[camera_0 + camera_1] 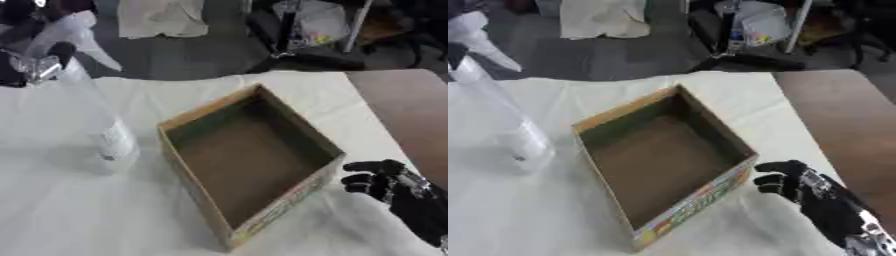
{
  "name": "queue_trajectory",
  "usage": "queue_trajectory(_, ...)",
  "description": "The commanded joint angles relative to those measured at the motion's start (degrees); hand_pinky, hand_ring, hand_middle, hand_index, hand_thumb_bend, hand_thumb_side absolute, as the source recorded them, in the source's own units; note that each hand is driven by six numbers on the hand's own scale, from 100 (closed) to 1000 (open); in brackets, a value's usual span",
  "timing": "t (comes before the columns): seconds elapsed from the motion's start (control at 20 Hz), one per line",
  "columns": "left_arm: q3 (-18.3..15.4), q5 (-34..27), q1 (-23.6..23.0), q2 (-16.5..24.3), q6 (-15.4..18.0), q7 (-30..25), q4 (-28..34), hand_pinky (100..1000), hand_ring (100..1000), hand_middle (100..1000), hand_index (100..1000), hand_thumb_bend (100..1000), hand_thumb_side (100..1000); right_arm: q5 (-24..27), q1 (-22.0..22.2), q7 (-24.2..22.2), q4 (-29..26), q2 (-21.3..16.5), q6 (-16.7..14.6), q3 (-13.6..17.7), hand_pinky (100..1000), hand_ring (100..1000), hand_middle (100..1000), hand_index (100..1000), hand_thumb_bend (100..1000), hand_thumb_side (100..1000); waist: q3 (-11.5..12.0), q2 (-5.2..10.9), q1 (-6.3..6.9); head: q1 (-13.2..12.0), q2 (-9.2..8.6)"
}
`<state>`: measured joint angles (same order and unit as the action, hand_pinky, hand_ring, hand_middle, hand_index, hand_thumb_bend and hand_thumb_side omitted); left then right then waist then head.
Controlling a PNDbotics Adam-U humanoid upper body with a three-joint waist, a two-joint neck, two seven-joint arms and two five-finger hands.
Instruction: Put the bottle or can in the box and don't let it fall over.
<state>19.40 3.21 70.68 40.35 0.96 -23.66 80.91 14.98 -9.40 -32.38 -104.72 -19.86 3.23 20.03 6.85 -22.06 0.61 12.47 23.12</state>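
A clear plastic spray bottle [107, 132] with a white trigger head stands tilted on the white cloth, left of the box. My left hand [33, 64] comes in from the upper left corner and is curled round the bottle's neck, just under the trigger head. The open cardboard box [249, 150] lies in the middle with its brown floor bare and nothing inside. My right hand [798, 186] hovers above the cloth beside the box's right corner, apart from it, with its fingers relaxed and holding nothing.
The white cloth [79, 215] covers the table; a bare brown tabletop strip [842, 125] runs along the right side. Beyond the far edge lie a dark floor, a pale cloth [162, 17] and bags with metal legs [315, 25].
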Motion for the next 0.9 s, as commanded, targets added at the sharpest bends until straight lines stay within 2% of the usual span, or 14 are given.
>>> queue_trajectory(0.05,-1.64,-0.97,1.98,0.85,-0.43,0.26,1.22,534,370,120,302,100,188,0.62,0.07,-0.01,-0.54,-0.56,0.26,0.23,818,792,810,773,100,882,0.00,2.29,0.16,0.32,0.40)
queue_trajectory(0.55,-2.53,-3.89,4.91,-0.05,-1.62,0.68,2.20,532,363,121,302,100,133,1.16,0.40,0.10,-0.55,-0.71,1.16,0.37,818,792,811,773,100,868,-0.09,3.84,0.99,1.20,3.05)
queue_trajectory(0.9,-3.63,-4.21,7.99,-1.41,-2.30,1.47,0.82,530,356,120,300,100,100,1.79,0.70,0.20,-0.64,-1.02,1.83,0.37,817,792,811,772,100,866,-0.55,4.92,1.81,1.45,3.96)
